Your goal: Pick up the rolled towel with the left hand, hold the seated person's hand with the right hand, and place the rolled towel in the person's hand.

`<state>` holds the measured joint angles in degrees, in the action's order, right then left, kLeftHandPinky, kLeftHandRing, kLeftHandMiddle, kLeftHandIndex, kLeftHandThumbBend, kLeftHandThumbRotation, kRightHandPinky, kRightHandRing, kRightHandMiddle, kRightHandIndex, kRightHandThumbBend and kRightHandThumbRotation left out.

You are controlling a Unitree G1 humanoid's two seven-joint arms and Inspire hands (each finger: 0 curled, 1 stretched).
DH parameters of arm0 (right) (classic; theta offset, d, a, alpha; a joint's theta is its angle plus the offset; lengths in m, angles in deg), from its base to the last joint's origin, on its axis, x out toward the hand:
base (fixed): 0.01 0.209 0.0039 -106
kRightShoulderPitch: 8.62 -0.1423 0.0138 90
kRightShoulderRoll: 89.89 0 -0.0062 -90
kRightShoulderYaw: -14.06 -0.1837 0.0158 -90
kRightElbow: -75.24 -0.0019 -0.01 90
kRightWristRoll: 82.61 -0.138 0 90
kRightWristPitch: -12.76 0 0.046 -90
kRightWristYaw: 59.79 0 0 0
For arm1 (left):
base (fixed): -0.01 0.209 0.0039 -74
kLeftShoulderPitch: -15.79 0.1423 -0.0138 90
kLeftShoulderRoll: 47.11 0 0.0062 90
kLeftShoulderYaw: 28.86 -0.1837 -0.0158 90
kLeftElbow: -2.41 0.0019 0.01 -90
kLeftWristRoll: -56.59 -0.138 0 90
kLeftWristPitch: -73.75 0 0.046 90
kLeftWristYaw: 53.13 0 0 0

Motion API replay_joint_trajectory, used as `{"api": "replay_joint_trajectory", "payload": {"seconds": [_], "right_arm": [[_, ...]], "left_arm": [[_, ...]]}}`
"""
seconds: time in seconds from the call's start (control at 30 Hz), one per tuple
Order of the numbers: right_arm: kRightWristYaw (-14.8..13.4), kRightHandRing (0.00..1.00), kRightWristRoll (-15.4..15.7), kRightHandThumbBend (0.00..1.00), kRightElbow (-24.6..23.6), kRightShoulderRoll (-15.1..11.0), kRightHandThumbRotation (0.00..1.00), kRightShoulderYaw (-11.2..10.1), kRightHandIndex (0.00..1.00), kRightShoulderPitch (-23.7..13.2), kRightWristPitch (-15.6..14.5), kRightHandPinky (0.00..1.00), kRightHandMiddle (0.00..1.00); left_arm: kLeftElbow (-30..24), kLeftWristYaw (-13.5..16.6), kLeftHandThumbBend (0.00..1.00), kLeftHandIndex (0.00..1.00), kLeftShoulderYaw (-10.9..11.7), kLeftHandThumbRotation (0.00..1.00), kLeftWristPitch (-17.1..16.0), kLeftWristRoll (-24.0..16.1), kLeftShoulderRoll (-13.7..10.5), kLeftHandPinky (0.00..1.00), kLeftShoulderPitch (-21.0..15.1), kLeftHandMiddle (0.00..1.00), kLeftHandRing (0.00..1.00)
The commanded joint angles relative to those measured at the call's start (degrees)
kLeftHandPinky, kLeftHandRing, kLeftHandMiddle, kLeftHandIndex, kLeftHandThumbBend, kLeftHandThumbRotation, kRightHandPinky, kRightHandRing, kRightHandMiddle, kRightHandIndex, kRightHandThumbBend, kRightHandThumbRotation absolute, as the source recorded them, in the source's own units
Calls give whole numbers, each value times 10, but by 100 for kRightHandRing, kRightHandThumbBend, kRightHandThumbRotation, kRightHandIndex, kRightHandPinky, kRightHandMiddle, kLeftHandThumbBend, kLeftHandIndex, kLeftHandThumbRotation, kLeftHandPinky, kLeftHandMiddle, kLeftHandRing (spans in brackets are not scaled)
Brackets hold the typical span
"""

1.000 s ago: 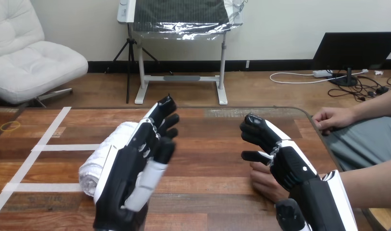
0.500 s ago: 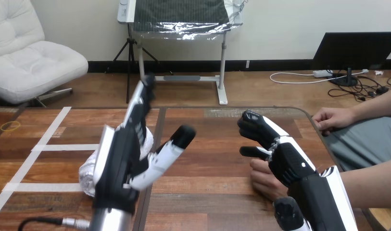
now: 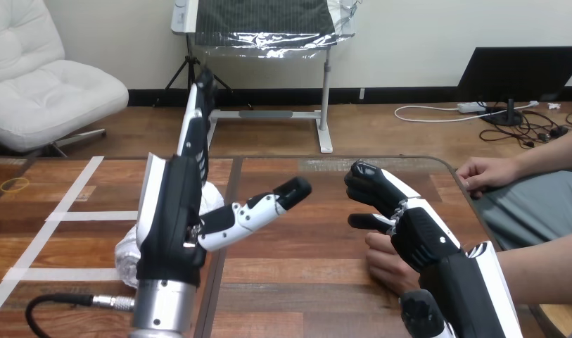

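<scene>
Item 1, left hand (image 3: pixel 172 211): we record it standing upright on its silver forearm above the tabletop (image 3: pixel 304 282), open, fingers straight up and thumb spread wide toward the right hand, gripping nothing. We judge this spread to be the shape for closing round a thick roll. Item 2, rolled towel (image 3: pixel 128 252): white, lying on the tabletop directly behind and below the left hand. Its near end shows at that hand's outer side and a strip shows past the palm. It is not yet picked up, and we cannot tell whether the hand touches it. Item 3, right hand (image 3: pixel 416 236): set over the person's hand, back of the hand toward us. We cannot tell whether it grips that hand or only rests upon it. Item 4, the person's hand (image 3: pixel 383 262): lying on the tabletop just under the right hand, on its inner side, placed, we judge, to be steadied there and receive the towel. Status: the pick-up comes first, and the delivery across to the right hand follows it.
</scene>
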<state>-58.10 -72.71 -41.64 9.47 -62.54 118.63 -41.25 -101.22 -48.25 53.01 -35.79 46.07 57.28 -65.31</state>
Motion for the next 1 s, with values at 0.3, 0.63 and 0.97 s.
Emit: {"api": "replay_joint_trajectory", "payload": {"seconds": [0.3,0.63,0.97], "right_arm": [[-2,85,-7,87,-6,5,100,-5,86,-26,-1,75,86],[-1,85,-8,86,-4,7,100,-3,86,-30,0,75,85],[0,85,-11,86,0,6,100,-4,86,-34,3,75,85]], "left_arm": [[-2,46,100,100,17,14,43,-97,-1,100,-64,100,100],[5,50,100,100,27,14,105,-143,-14,98,-99,100,100],[51,45,100,99,40,13,119,-147,-36,78,-151,100,96]]}}
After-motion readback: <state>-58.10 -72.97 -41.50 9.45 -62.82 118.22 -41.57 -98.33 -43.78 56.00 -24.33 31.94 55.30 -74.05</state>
